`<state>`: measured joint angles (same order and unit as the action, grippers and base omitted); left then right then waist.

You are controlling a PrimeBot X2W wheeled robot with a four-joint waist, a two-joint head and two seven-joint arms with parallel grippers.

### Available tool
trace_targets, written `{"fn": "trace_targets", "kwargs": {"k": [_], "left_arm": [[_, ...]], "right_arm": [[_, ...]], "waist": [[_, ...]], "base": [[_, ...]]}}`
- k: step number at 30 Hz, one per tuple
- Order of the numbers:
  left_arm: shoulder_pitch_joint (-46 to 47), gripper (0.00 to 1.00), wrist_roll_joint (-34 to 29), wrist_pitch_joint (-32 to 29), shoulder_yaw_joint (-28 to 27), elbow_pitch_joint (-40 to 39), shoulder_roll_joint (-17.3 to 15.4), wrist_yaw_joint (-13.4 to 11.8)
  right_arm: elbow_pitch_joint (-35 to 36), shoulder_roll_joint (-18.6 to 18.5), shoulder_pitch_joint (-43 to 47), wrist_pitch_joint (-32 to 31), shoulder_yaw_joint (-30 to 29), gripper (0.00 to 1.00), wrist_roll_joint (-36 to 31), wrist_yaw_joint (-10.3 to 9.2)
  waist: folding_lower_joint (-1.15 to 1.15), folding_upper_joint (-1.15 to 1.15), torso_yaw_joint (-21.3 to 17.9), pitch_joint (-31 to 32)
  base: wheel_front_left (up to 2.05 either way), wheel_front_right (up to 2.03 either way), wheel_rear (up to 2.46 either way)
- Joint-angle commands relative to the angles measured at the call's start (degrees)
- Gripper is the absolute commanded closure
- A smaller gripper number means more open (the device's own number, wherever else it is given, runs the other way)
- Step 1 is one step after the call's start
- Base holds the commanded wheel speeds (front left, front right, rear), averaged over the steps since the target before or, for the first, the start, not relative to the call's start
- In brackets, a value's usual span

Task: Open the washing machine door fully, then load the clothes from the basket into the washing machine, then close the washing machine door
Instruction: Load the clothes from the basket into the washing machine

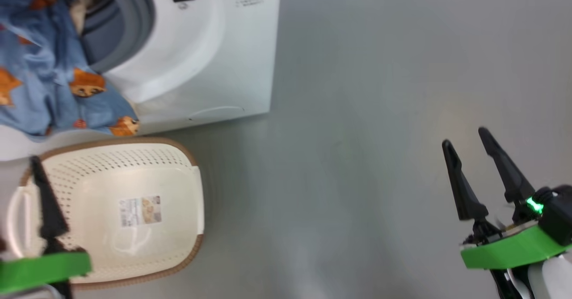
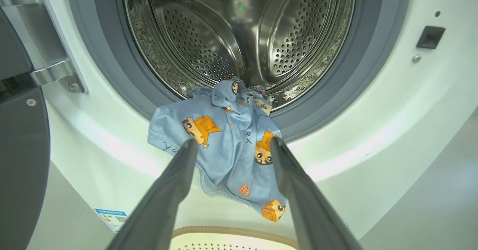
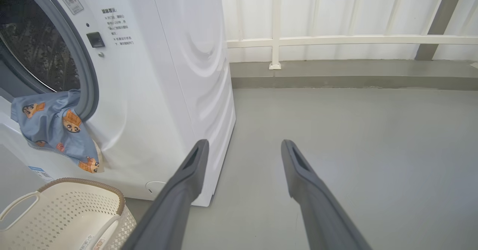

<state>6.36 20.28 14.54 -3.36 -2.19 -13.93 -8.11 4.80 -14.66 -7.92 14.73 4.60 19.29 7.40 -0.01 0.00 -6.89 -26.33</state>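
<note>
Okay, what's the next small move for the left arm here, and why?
Probably close the open left jaws on the light blue bear-print cloth and push it into the steel perforated drum: it hangs out over the grey rubber gasket, and the cream perforated basket looks empty.

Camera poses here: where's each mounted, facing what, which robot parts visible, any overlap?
Head: on head, looking down at basket, washing machine front, floor; right gripper, one left finger.
Left wrist: faces drum, draped clothes; left gripper open.
Right wrist: faces machine's corner, floor, railing; own open fingers.
Shared: all show clothes and basket.
</note>
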Motion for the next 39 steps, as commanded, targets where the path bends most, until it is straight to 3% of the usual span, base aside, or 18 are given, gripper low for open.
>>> {"fn": "trace_targets", "kwargs": {"k": [1, 8, 13, 23, 39], "left_arm": [[-1.3, 0.0, -0.6, 0.4, -1.2, -2.7, 0.1, -0.4], [-6.0, 0.0, -2.1, 0.4, 3.5, -2.0, 4.3, 0.7], [-9.1, 0.0, -2.3, 0.5, 5.2, 0.1, 5.7, 1.5], [-13.8, 0.0, -1.9, 0.1, 6.8, 1.6, 5.5, 3.0], [-14.2, 0.0, -1.1, -0.7, 7.2, 1.2, 5.2, 2.8]], "right_arm": [[0.9, -1.1, 2.2, 0.3, 0.7, 0.0, -1.0, 0.09], [-0.2, -1.6, 5.5, 0.3, 1.1, 0.0, -1.3, 0.09], [-0.8, -1.4, 7.6, 0.3, 1.7, 0.0, -1.4, 0.09], [-2.0, -0.6, 11.2, 0.3, 2.8, 0.0, -1.7, 0.09], [-1.8, -0.5, 10.9, 0.3, 3.4, 0.0, -1.7, 0.09]], "waist": [[0.01, 0.0, 2.3, 3.1], [0.01, 0.0, 3.8, 8.5], [0.01, 0.0, 4.2, 12.5], [0.01, 0.0, 4.4, 18.1], [0.01, 0.0, 3.8, 18.2]], "base": [[0.0, 0.0, 0.0], [0.0, 0.0, 0.0], [0.0, 0.0, 0.0], [0.0, 0.0, 0.0], [0.0, 0.0, 0.0]]}}
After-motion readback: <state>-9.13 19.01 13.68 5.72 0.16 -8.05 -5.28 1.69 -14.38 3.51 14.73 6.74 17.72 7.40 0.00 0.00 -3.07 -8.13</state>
